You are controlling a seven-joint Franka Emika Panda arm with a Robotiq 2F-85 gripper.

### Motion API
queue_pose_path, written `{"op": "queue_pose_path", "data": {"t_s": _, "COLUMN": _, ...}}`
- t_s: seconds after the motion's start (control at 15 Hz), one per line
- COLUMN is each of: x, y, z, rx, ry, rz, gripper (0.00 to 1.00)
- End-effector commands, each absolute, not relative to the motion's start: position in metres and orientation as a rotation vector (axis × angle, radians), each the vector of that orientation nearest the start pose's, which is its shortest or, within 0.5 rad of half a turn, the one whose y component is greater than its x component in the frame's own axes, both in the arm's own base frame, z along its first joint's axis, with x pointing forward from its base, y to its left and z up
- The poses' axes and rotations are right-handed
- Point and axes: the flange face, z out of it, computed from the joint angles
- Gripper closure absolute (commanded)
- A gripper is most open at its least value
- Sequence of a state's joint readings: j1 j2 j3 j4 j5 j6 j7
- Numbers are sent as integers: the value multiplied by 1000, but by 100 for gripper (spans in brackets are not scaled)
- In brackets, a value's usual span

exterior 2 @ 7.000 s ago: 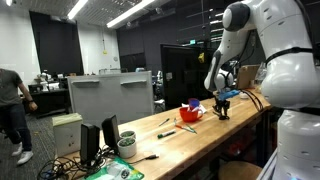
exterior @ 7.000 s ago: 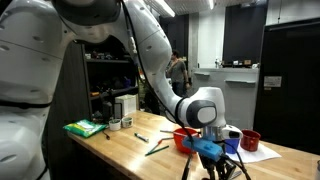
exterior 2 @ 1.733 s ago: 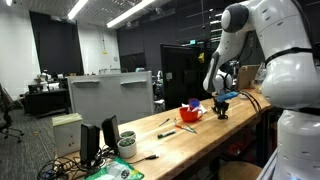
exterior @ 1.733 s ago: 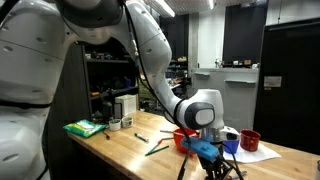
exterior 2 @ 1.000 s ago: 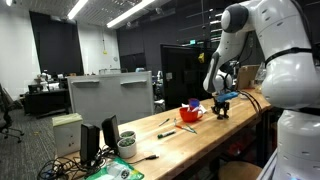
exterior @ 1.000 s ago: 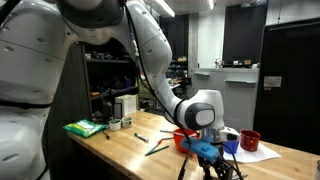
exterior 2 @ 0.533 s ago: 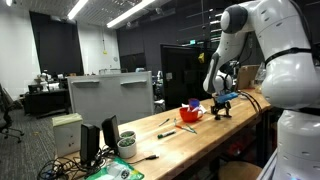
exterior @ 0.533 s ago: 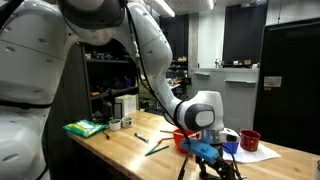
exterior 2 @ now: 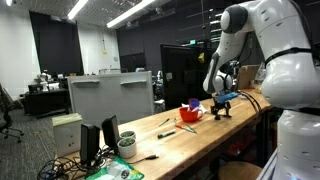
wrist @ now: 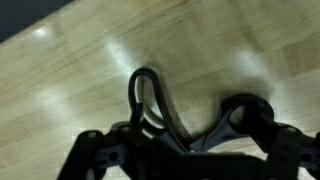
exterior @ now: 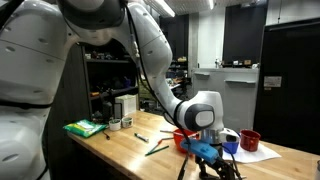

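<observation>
My gripper (exterior: pixel 212 160) hangs low over the wooden table (exterior: pixel 120 155), just in front of a red bowl (exterior: pixel 183 137); a blue part sits on it. In the wrist view, the black looped handles of what looks like a pair of scissors (wrist: pixel 150 100) lie on the wood between my dark fingers (wrist: pixel 92 150), which stand wide apart at the bottom of the picture. The gripper (wrist: pixel 185 160) looks open, and the loops lie loose between the jaws. From the opposite side, the gripper (exterior 2: pixel 221 108) shows beside the red bowl (exterior 2: pixel 190 113).
A red cup (exterior: pixel 250 140) stands on a white sheet (exterior: pixel 264 153) beyond the gripper. Pens (exterior: pixel 155 147) lie on the table. A green packet (exterior: pixel 85 128) and containers (exterior: pixel 122 108) sit at the table's far end. Speakers (exterior 2: pixel 95 140) and cables sit at one end.
</observation>
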State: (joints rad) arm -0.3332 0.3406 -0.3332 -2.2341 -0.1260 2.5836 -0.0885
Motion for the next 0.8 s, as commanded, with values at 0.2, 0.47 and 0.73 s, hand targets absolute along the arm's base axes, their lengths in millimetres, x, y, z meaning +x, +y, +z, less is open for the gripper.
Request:
{"op": "queue_pose_path", "data": {"t_s": 0.2, "x": 437, "y": -340, "z": 220, "rx": -3212, "ry": 739, "rz": 78, "gripper": 0}}
{"op": "queue_pose_path", "data": {"t_s": 0.47, "x": 442, "y": -342, "z": 214, "rx": -3211, "ry": 752, "rz": 71, "gripper": 0}}
{"op": "queue_pose_path", "data": {"t_s": 0.73, "x": 446, "y": -344, "z": 211, "rx": -3206, "ry": 769, "rz": 69, "gripper": 0}}
